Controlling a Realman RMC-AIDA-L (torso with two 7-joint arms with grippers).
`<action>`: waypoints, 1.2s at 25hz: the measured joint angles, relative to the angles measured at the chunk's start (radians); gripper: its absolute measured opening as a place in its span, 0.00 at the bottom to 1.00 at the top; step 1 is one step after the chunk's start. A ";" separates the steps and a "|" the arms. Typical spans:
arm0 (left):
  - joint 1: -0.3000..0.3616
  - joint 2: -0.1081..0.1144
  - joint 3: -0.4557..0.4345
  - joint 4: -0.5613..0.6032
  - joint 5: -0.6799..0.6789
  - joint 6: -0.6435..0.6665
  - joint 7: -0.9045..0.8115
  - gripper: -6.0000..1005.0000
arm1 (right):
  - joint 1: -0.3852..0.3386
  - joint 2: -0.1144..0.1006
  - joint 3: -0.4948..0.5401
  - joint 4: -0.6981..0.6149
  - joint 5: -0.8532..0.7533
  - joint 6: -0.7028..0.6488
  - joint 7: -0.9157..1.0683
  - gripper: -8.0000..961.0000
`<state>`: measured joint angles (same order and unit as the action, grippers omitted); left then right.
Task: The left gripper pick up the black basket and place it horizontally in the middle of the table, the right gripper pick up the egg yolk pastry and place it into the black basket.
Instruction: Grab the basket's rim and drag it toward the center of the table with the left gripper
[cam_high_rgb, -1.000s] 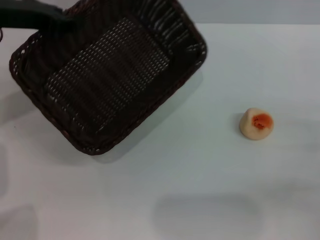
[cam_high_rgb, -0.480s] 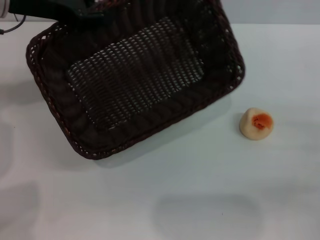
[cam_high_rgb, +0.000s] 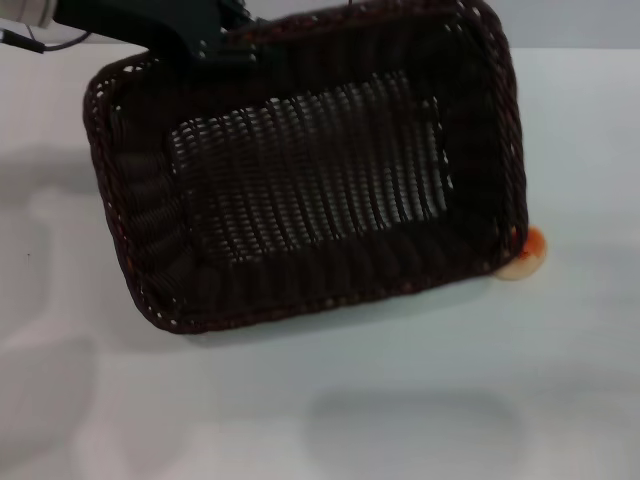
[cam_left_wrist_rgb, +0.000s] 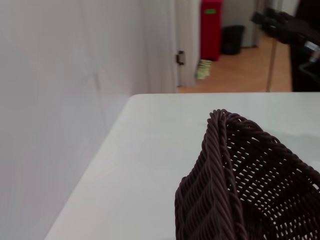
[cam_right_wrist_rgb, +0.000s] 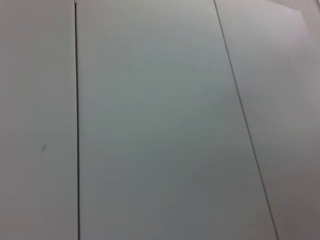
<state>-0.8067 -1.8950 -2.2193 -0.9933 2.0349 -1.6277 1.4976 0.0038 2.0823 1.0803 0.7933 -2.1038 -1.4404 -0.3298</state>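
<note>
The left end effector (cam_high_rgb: 215, 40) grips the far-left rim of the basket (cam_high_rgb: 310, 170), which is held above the bench (cam_high_rgb: 400, 400), not yet set down. The pastry (cam_high_rgb: 527, 255) lies right, partly hidden. Right end effector not visible; its placing step remains.

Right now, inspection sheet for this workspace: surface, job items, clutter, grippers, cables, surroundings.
Surface: white table, bare where visible.
Job's things: black basket held at its far-left rim, opening up, nearly horizontal, apparently raised; egg yolk pastry mostly hidden behind the basket's right near corner, only an orange-cream sliver showing.
Clutter: nothing seen.
Grippers: left gripper at the basket's far-left rim, shut on it; right gripper not in view, its wrist camera shows only plain panels.
Cables: thin dark wire beside the left arm.
Surroundings: left wrist view shows a white wall, wooden floor, red object.
</note>
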 joint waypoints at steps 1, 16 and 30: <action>-0.007 -0.002 0.007 0.003 0.002 -0.005 0.011 0.21 | -0.003 0.001 -0.001 0.001 0.000 -0.006 0.000 0.73; -0.037 -0.071 0.077 0.008 0.080 0.050 0.082 0.21 | -0.019 0.001 -0.017 0.010 0.001 -0.025 0.000 0.73; -0.039 -0.084 0.085 0.009 0.115 0.082 0.078 0.21 | -0.019 -0.002 -0.017 0.011 0.001 -0.025 0.000 0.73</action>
<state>-0.8456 -1.9786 -2.1345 -0.9846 2.1500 -1.5459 1.5756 -0.0153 2.0799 1.0630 0.8042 -2.1030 -1.4650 -0.3298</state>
